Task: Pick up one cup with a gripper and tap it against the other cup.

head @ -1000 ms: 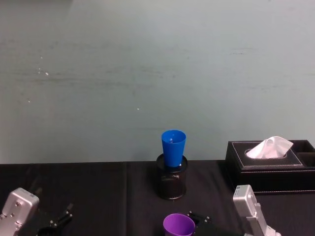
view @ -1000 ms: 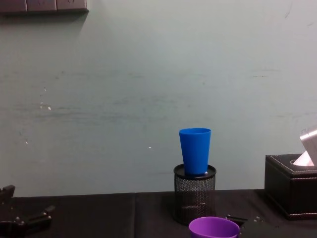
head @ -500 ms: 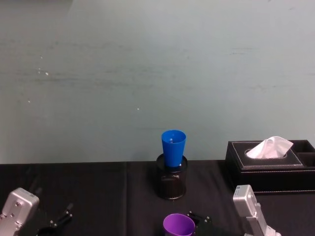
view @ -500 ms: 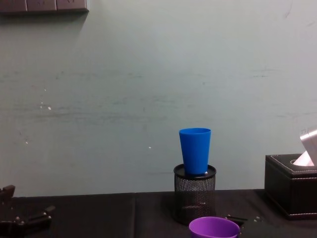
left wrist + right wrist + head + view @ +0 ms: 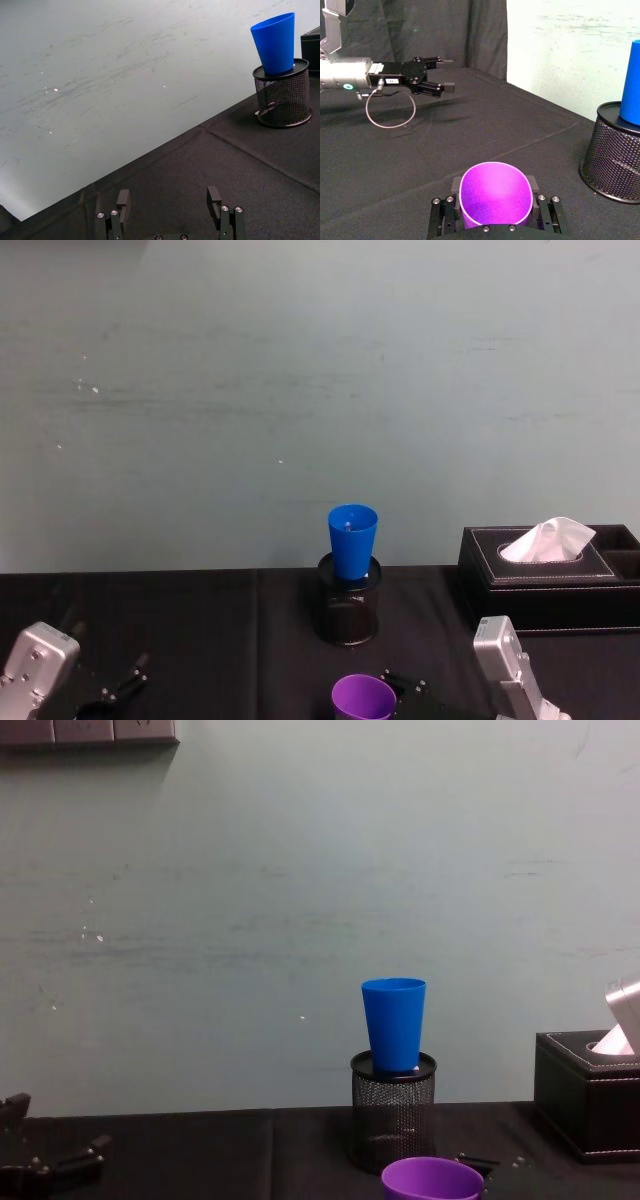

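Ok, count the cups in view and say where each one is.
2. The blue cup stands on the black mesh pen holder; the purple cup is nearer the robot, gripped in the right hand. The left hand is open, low left.

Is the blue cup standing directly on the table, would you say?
No, the blue cup sits on the top of the black mesh pen holder.

Mesh pen holder [image 5: 348,615]; tissue box [image 5: 545,588]
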Tool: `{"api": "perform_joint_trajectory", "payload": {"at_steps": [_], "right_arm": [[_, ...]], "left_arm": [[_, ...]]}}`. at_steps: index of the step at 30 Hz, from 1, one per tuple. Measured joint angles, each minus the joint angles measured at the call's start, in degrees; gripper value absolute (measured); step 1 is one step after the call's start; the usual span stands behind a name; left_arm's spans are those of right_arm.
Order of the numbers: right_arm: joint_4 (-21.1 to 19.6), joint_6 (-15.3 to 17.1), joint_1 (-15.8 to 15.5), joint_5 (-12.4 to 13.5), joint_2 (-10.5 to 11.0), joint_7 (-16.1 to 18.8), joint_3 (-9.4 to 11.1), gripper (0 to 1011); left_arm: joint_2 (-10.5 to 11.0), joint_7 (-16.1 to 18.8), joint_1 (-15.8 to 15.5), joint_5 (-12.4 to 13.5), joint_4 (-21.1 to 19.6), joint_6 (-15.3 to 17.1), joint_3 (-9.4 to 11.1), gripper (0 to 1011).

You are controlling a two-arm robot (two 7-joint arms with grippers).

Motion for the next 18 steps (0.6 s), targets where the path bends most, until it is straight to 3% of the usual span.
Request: {"api": "perform_joint_trajectory", "payload": {"at_steps": [18], "right_arm": [[0.0,0.0,0.0,0.0,0.0,0.0,0.0,751]], "left_arm": [[0.0,0.0,0.0,0.0,0.0,0.0,0.0,1000]]}}
